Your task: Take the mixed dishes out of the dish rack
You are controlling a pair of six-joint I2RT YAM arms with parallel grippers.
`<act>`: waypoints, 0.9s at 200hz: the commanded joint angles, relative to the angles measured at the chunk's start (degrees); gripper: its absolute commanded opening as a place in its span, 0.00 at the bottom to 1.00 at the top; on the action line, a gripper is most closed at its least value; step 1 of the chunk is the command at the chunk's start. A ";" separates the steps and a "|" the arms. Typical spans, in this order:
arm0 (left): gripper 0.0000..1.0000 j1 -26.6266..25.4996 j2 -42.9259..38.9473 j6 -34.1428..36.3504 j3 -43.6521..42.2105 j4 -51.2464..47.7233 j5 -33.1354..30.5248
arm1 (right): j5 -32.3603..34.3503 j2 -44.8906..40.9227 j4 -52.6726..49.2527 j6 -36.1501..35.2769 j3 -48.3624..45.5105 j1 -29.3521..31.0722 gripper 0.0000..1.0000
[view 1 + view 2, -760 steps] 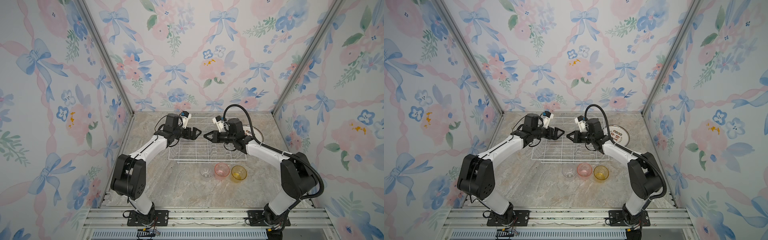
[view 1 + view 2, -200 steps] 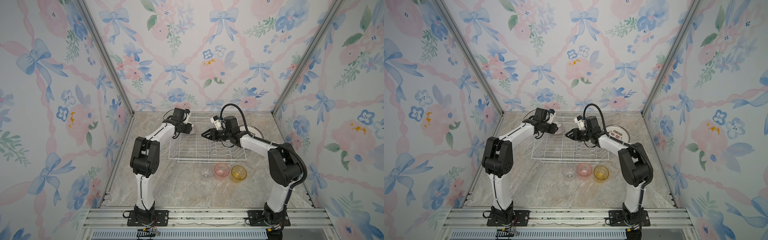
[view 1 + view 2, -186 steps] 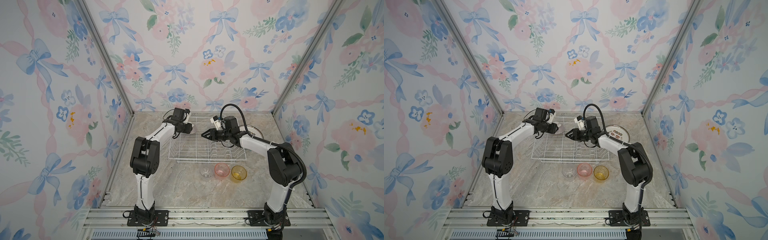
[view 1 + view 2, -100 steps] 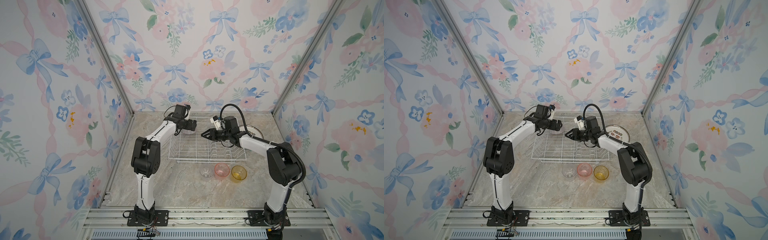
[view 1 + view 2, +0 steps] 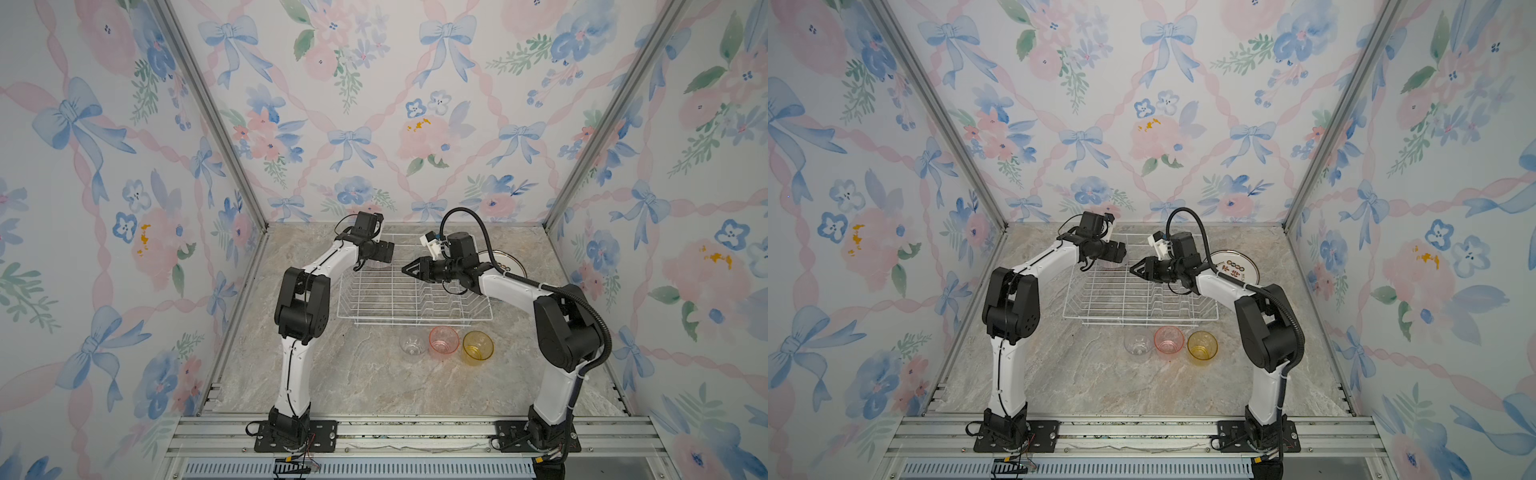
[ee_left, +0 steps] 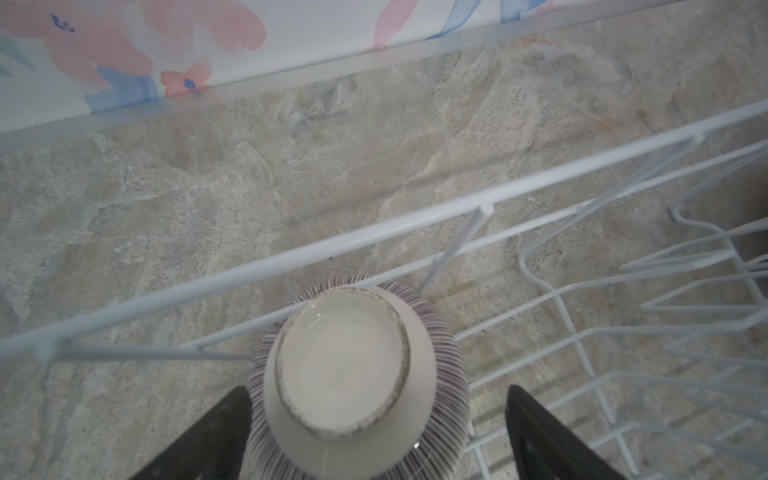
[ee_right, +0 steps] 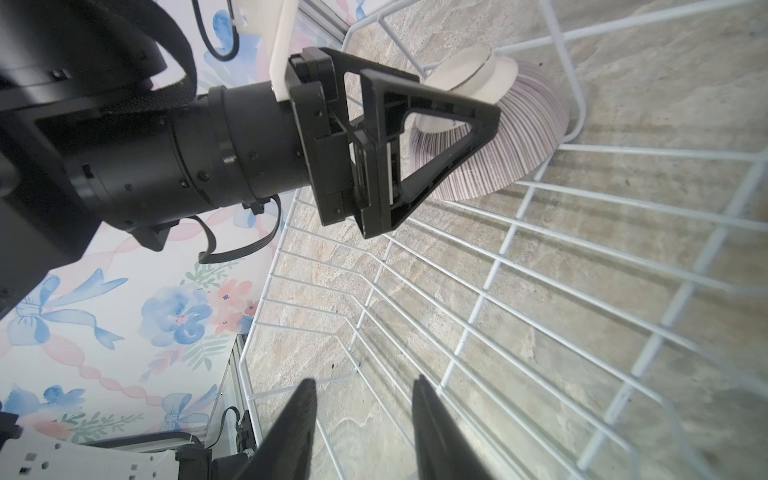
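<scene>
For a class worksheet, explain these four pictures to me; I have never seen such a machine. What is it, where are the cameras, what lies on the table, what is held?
Two robot arms stand on a rail at the table's front, each ending in a two-fingered hand. Both top views look down from above; each wrist view looks out from one arm's wrist. On the table stands a wire rack, with clear, pink and yellow tumblers before it and plates to its right. An upturned striped bowl sits in the rack's far left corner. The left hand, open, straddles it; the right hand is open and empty.
</scene>
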 commanded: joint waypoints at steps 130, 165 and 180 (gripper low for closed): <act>0.64 -0.10 4.68 -1.01 3.82 0.94 -0.63 | -1.89 1.16 2.11 0.68 0.62 -0.72 0.41; 0.55 -0.11 5.42 -0.97 4.29 1.14 -0.60 | -2.05 1.35 2.02 0.68 0.63 -0.68 0.41; 0.54 -0.10 5.55 -1.01 4.24 1.13 -0.29 | -2.09 1.44 2.00 0.68 0.58 -0.69 0.41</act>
